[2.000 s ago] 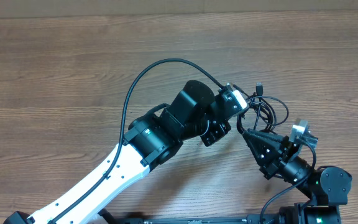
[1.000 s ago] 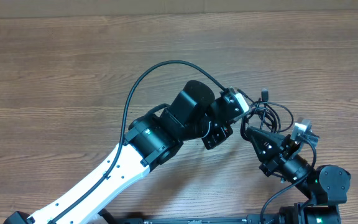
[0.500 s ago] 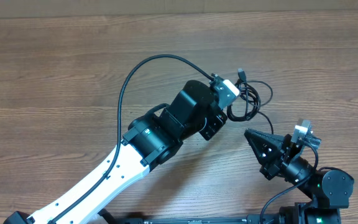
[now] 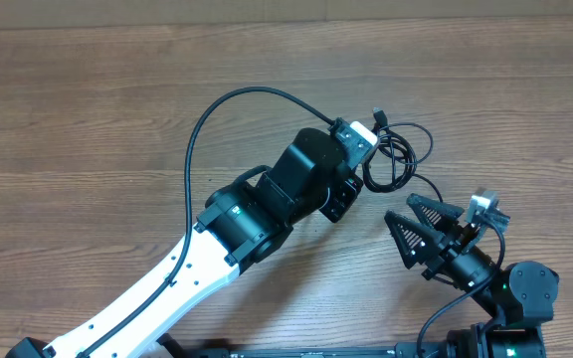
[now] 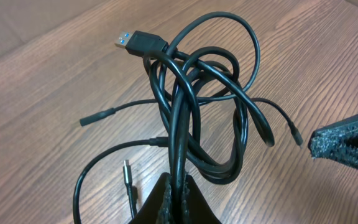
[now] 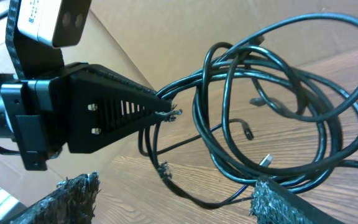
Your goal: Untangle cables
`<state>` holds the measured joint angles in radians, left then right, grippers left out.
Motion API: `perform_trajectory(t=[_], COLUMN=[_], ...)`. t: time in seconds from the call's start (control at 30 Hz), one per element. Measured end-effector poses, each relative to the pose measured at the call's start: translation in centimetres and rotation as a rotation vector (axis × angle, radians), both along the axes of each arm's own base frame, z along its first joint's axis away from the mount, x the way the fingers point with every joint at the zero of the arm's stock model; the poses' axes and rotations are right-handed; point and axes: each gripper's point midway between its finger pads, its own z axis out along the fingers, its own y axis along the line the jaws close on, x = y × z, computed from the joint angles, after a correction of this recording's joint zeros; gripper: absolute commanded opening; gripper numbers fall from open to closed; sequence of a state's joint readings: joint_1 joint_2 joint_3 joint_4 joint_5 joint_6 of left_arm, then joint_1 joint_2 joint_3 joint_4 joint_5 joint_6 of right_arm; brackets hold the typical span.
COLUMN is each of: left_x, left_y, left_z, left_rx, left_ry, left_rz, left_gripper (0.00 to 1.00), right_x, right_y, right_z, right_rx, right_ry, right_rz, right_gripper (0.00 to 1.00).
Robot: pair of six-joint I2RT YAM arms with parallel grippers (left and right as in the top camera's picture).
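Wood worktop (image 4: 88, 99): our left pincer (image 5: 176, 186) pinches the knotted cables (image 5: 178, 118), lifted beside the spread right pincer (image 4: 398, 206). We judge them light, limp, slippery; best grabbed near the USB plug (image 5: 138, 42).

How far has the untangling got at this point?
Done: nothing visibly; the cables form one looped, crossing bundle. In hand: the left gripper is shut on its strands, holding it up; the right gripper sits beside it, fingers open, holding nothing. Left: separating every cord.
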<state>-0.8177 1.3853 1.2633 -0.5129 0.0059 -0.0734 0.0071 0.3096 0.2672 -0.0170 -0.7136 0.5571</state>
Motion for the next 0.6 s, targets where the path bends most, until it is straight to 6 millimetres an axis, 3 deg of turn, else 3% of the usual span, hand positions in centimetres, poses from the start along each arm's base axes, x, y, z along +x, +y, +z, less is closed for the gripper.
perform_trajectory(t=[0.23,0.57,0.6], left_x=[-1.1,-3.8,-4.0], left_y=[0.1,-2.6,-2.7], left_z=[-1.0,-0.6,-0.6], left_rx=[0.012,-0.02,-0.021], left_ry=[0.063,0.077,0.078], left_rz=[-0.009,-0.098,-0.103], left_gripper=[0.04,0.04,0.04], right_x=[0.2,0.6,0.7], right_y=[-0.2,-0.8,-0.9], right_z=[-0.7,-1.7,-1.9], right_rx=[-0.063,-0.101,-0.104], right_ry=[-0.021,-0.001,0.006], right_rz=[-0.017,-0.056,-0.063], right_gripper=[0.75,0.69,0.65])
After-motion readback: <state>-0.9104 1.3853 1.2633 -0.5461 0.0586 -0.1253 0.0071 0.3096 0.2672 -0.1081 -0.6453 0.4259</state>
